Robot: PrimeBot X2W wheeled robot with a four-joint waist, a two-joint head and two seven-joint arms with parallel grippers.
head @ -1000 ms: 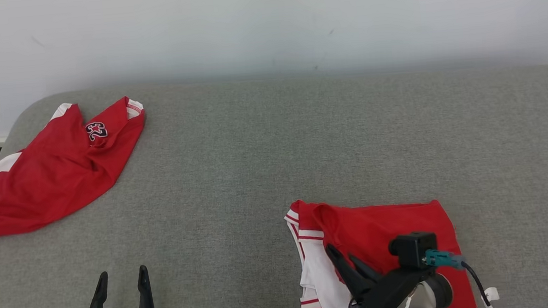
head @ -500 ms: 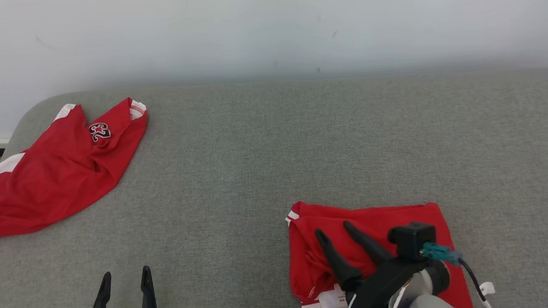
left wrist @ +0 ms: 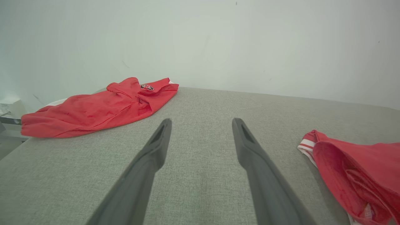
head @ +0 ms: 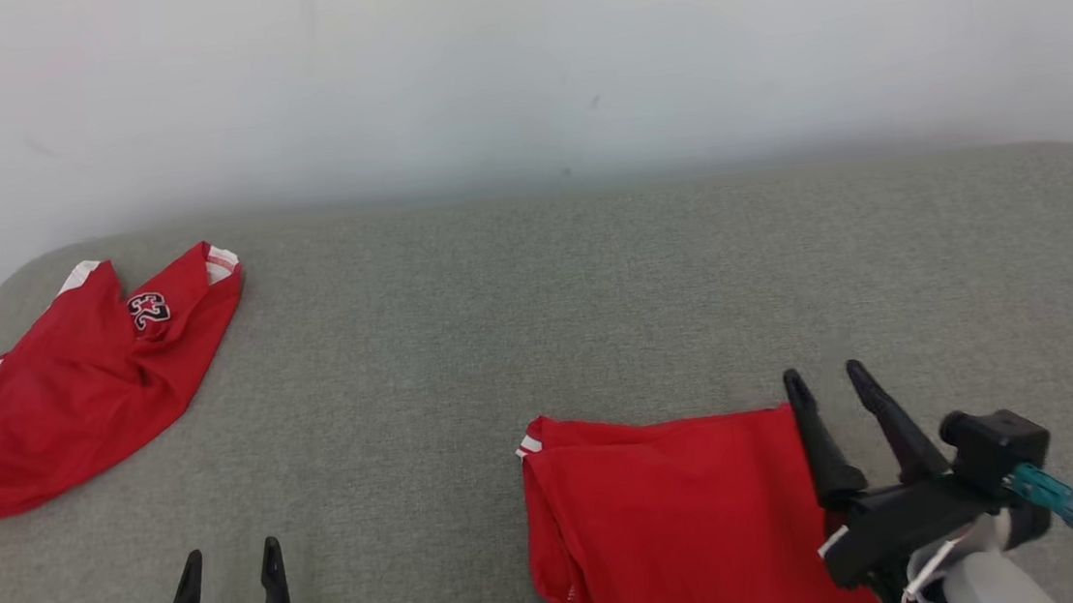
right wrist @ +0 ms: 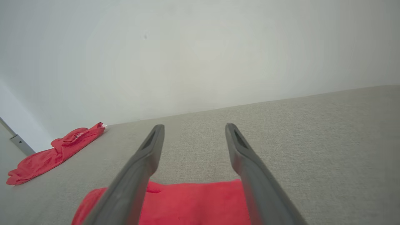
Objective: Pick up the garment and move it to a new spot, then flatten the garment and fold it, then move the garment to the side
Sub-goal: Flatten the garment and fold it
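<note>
Just over garment (head: 672,513), right claw (head: 825,373) agape

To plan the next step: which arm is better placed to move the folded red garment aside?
Likely right: the right end effector, open, is at the folded garment's right edge; the left end effector is apart from it.

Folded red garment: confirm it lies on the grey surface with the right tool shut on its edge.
Not right. The right tool stands open, gripping nothing, as the right wrist view shows. The folded red garment does lie on the grey surface.
</note>
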